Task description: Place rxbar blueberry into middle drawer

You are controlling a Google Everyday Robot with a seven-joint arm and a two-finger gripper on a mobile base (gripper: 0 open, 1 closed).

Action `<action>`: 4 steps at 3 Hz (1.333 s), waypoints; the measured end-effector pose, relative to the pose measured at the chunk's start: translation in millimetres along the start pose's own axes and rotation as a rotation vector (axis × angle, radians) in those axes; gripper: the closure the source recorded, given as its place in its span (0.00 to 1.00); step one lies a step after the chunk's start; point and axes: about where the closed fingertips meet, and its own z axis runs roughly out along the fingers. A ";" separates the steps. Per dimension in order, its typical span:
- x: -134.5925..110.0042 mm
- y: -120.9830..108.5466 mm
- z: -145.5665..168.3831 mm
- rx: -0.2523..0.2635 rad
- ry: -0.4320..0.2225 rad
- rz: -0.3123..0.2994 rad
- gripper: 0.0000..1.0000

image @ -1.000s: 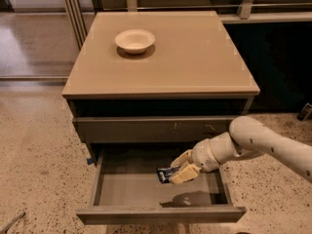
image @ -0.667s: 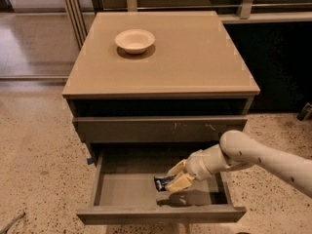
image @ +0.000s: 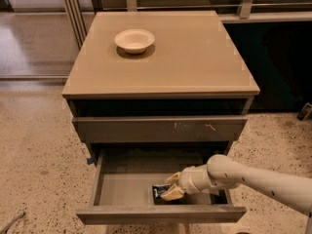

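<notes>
**Down in the middle drawer (image: 122, 191), the gripper (image: 166, 189) has the rxbar blueberry (image: 157, 193)**

Up on the left part of the tan cabinet top (image: 195, 57) sits a cream bowl (image: 135, 39), well apart from everything else. Below the top is a shut drawer front (image: 122, 129) with small pale scratches. Under it the middle drawer stands open, and its flat grey floor shows on the left side. A bit right of the middle of that floor is the rxbar blueberry, a small dark bar with pale letters. It is low inside the drawer, near the front wall. I cannot tell if it touches the floor. The gripper is just to its right, inside the drawer, and its two tan fingers are closed on the bar's right end. The pale arm (image: 263, 179) reaches in from the right, over the drawer's right side.
</notes>
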 end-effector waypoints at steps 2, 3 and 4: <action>2.8 -9.3 -0.1 0.052 -0.014 -0.016 1.00; 9.5 -14.2 0.0 0.077 -0.021 -0.044 1.00; 13.9 -20.3 1.1 0.096 -0.030 -0.073 1.00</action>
